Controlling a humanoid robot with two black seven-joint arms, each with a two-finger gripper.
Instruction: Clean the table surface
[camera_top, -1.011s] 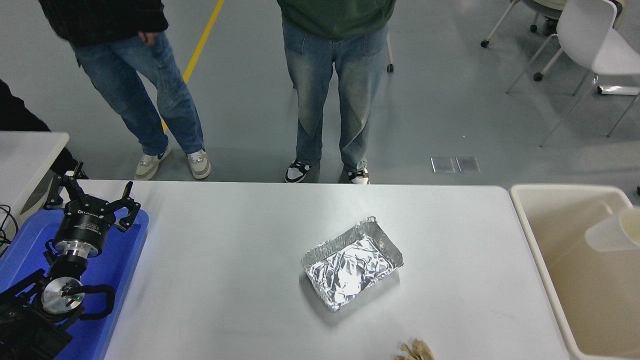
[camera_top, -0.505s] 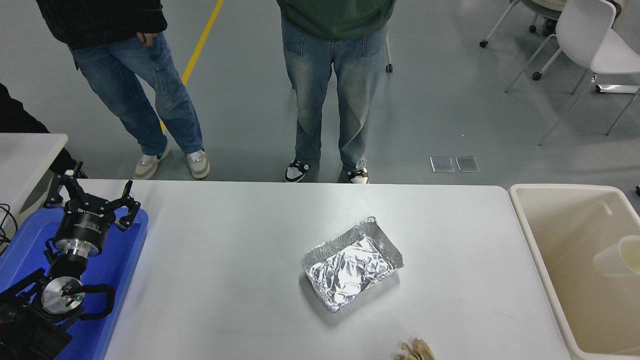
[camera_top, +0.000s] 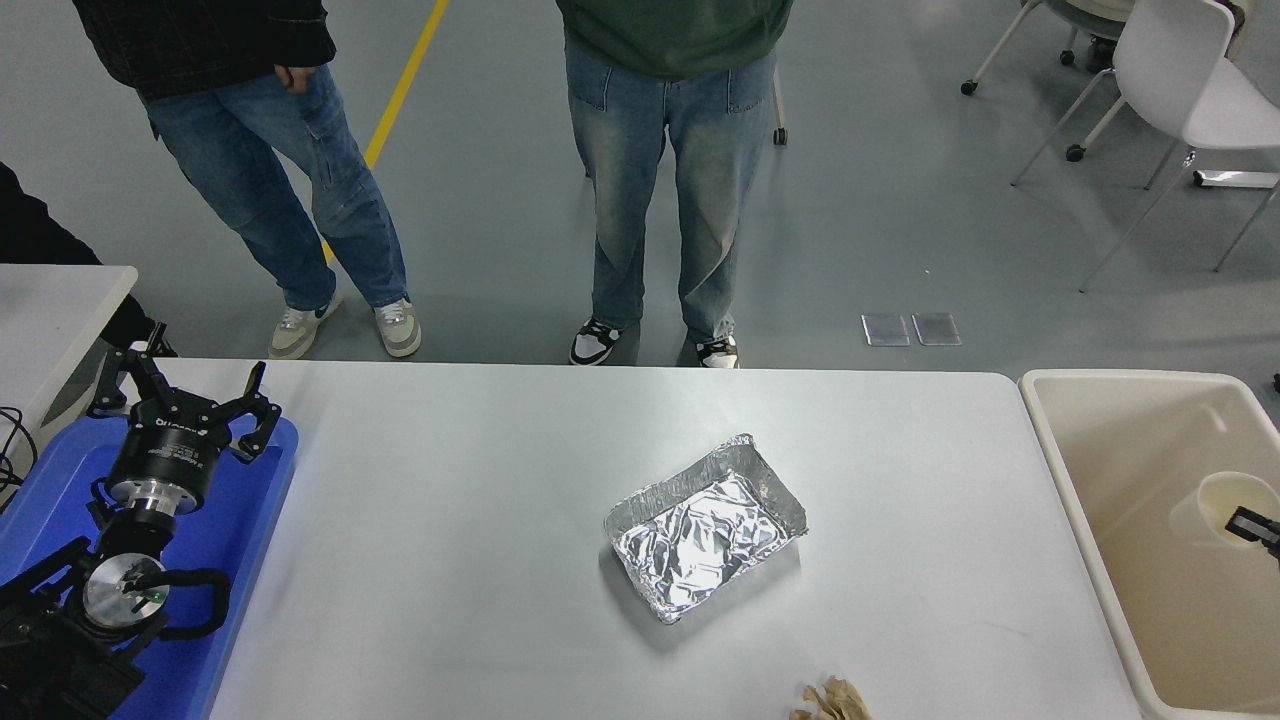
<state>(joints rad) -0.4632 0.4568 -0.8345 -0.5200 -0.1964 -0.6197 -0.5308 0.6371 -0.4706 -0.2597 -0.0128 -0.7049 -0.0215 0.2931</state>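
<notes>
I judge the foil tray (camera_top: 705, 525) on the table surface (camera_top: 450, 520) light and crushable; I would pinch its rim. Left gripper (camera_top: 185, 400) parked, fingers spread; right gripper (camera_top: 1255, 525) state indeterminate.

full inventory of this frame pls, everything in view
table surface: 1, white-grey, centre
foil tray: 1, silver, mid-table
crumpled paper scrap: 1, tan, near edge
bin: 1, cream, right of table
cup: 1, cream, inside bin
blue tray: 1, blue, left
small table: 1, white, far left
chairs: at least 2, one white, one partly in view behind it, top right
people: 2 standing at far side, jeans; dark sleeve of a third, left edge
left tool: black, open, over blue tray
right tool: black, at cup, mostly out of frame
</notes>
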